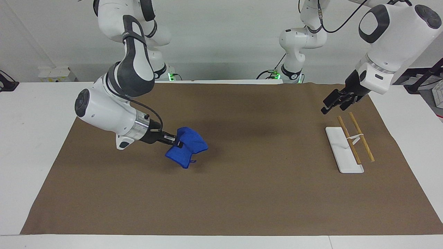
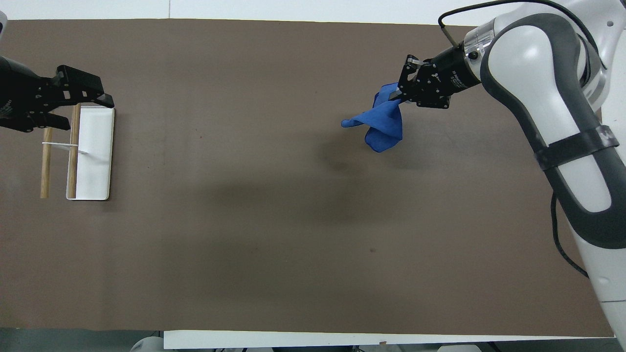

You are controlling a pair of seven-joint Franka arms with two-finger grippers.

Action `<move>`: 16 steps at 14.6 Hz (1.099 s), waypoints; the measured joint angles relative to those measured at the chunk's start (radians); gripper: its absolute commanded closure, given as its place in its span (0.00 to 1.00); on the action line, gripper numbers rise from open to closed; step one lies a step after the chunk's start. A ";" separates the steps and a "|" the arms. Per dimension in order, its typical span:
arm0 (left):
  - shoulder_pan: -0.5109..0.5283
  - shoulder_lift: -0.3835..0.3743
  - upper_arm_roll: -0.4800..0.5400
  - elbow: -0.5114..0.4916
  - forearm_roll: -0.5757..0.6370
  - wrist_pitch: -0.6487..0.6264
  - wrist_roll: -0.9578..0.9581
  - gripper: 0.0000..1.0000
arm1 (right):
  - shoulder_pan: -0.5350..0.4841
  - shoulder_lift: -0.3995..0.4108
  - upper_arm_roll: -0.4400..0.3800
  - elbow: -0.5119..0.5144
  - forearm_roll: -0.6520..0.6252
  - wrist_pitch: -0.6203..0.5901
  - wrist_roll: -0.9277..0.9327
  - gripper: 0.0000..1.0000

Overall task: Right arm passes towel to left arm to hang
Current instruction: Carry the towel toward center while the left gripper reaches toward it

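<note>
Right gripper (image 1: 177, 141) is clamped on the crumpled blue cloth towel (image 1: 187, 147), mid-left of frame; left gripper (image 1: 334, 103), upper right, hangs spread wide over the brown mat (image 1: 242, 193).

A plain bright blue towel (image 1: 187, 147) hangs at centre left of the facing view; a black gripper (image 1: 177, 141) on a white arm (image 1: 114, 114) with dark grey caps and a thin black cable; a flat brown mat (image 1: 242, 193) over a white table (image 1: 31, 138); at right, a white rack (image 1: 341, 152) with two tan wooden rods (image 1: 361, 141); above it a second black gripper (image 1: 334, 102) on a white, grey-capped arm (image 1: 394, 31); green lights at the arm bases, top centre.
</note>
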 measured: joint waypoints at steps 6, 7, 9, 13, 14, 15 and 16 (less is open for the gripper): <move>-0.001 0.009 -0.040 -0.084 -0.176 0.157 -0.450 0.02 | 0.094 -0.081 0.001 -0.085 0.196 0.016 0.250 1.00; -0.004 0.018 -0.065 -0.096 -0.188 0.191 -0.524 0.02 | 0.111 -0.085 0.001 -0.094 0.216 0.025 0.274 1.00; -0.016 0.045 -0.108 -0.111 -0.230 0.247 -0.659 0.02 | 0.150 -0.101 0.001 -0.136 0.280 0.083 0.296 1.00; -0.029 0.081 -0.185 -0.113 -0.251 0.305 -0.863 0.04 | 0.218 -0.125 0.002 -0.209 0.331 0.215 0.318 1.00; -0.032 0.083 -0.203 -0.114 -0.251 0.311 -0.896 0.05 | 0.220 -0.126 0.002 -0.211 0.332 0.222 0.323 1.00; -0.034 0.084 -0.214 -0.117 -0.251 0.315 -0.916 0.06 | 0.219 -0.127 0.001 -0.211 0.335 0.222 0.324 1.00; -0.035 0.084 -0.220 -0.122 -0.251 0.318 -0.926 0.07 | 0.218 -0.128 0.000 -0.211 0.336 0.222 0.325 1.00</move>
